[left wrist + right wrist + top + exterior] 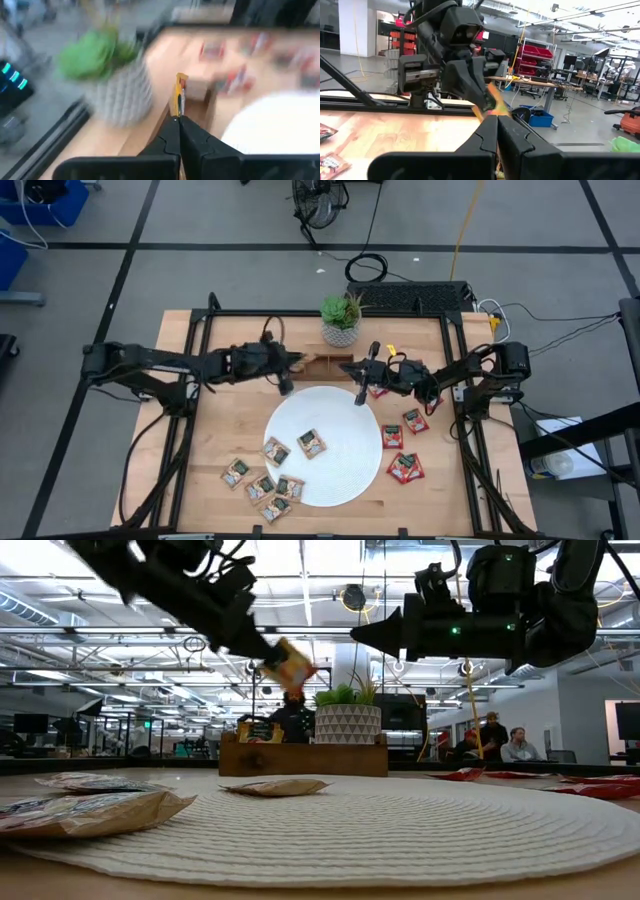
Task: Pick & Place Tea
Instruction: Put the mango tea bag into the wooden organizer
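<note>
My left gripper (pixel 262 652) hangs high over the table's far middle, in front of the wooden tray (pixel 322 364), shut on a tan/orange tea sachet (pixel 290 665). My right gripper (pixel 358 638) is shut and holds nothing. It is level and points toward the left gripper from the right. Two tan sachets (pixel 311 443) lie flat on the white round plate (pixel 345 420). Several more tan sachets (pixel 260 485) lie on the table by the plate's near left rim. Red sachets (pixel 405 467) lie flat to the plate's right. My left gripper pinches the tan/orange sachet between its two fingers (pixel 170 137) by one edge (pixel 177 111). The sachet sticks out beyond the fingertips, seen edge-on in the left wrist view. It is lifted clear of the table and tilted, with its free end (pixel 300 670) pointing toward the right gripper.
A potted succulent (pixel 340 320) in a white patterned pot stands behind the wooden tray at the far edge. The plate fills the table's middle. Both arms meet above the plate's far rim. People sit in the room beyond the table (pixel 515 745).
</note>
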